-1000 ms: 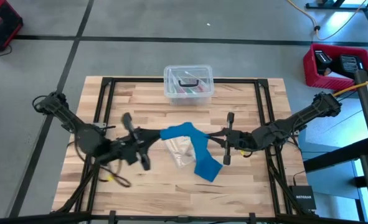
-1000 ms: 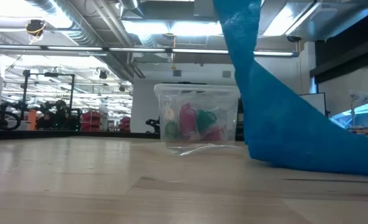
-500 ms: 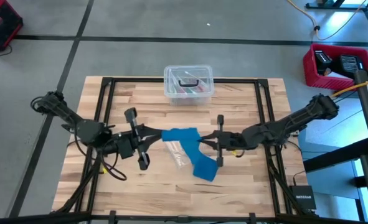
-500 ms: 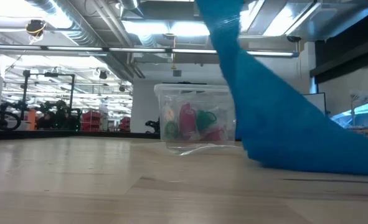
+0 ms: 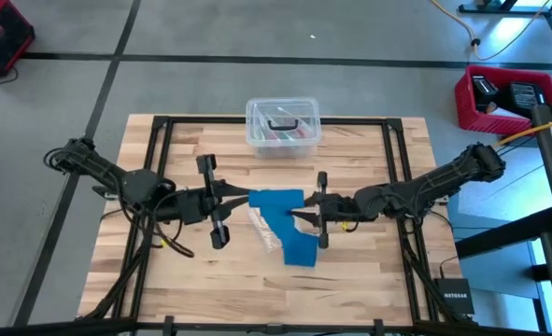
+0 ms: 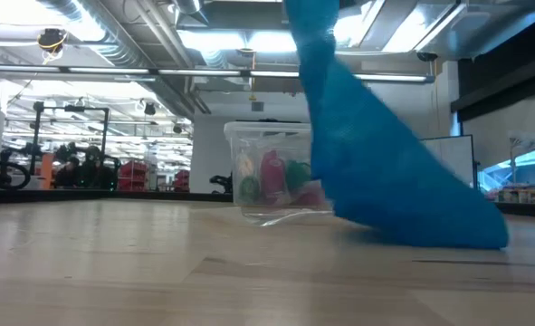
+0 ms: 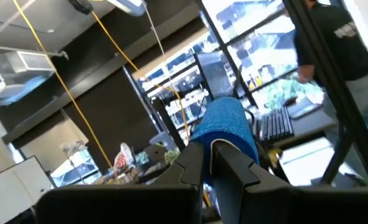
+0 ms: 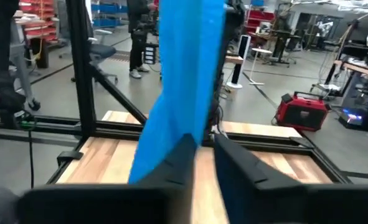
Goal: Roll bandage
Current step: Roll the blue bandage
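The bandage [image 5: 280, 210] sits near the table's [image 5: 369, 280] centre: one end is lifted and stretched between the two grippers, and the rest drapes down to a heap on the wood toward five o'clock. The left gripper [image 5: 242, 198] reaches in from nine o'clock, its fingers [image 7: 233, 169] pinched narrow on the blue fabric's end. The right gripper [image 5: 299, 213] comes in from three o'clock; in its wrist view the band hangs just ahead of a slim gap between the fingers [image 8: 177, 158], and whether they clamp it cannot be told. A bag [image 5: 262, 224] lies partly under the bandage. A box [image 5: 282, 126] stands at twelve o'clock, well apart.
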### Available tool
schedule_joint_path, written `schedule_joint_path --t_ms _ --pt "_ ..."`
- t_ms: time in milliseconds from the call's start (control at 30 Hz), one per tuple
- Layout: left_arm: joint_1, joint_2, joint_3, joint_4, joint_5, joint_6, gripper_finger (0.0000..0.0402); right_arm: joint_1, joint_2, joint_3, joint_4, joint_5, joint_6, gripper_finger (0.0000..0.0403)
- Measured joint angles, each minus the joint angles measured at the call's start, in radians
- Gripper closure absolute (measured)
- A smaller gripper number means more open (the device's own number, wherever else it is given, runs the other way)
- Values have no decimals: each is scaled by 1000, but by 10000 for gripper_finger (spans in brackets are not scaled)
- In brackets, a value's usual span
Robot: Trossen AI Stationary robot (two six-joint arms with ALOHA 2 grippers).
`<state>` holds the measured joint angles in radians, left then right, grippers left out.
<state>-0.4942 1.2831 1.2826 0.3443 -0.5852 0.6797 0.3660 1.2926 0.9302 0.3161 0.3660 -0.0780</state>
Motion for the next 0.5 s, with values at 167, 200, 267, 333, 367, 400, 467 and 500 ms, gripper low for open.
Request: schedule_joint_path --t_ms 167,200,267,333,367,400,467,500 --pt "0 0 0 -44 -49 11 389 15 -71 0 -67 7 0 225" --pt "-1 0 0 -46 -67 16 389 20 -90 0 -92 7 1 205" --pt "0 0 0 -49 -88 36 389 34 -131 0 -164 7 12 169" --pt "0 0 0 -49 -93 56 389 47 -164 0 -238 -5 58 141" --pt "0 0 0 -47 -99 59 389 53 -176 0 -275 -11 91 130" --pt "2 0 0 -47 -103 61 389 60 -184 0 -307 -12 124 122" --pt "11 0 0 -49 -104 61 389 74 -186 0 -349 -19 172 114" --pt "16 0 0 -50 -104 57 389 80 -179 -1 -352 -19 183 113"
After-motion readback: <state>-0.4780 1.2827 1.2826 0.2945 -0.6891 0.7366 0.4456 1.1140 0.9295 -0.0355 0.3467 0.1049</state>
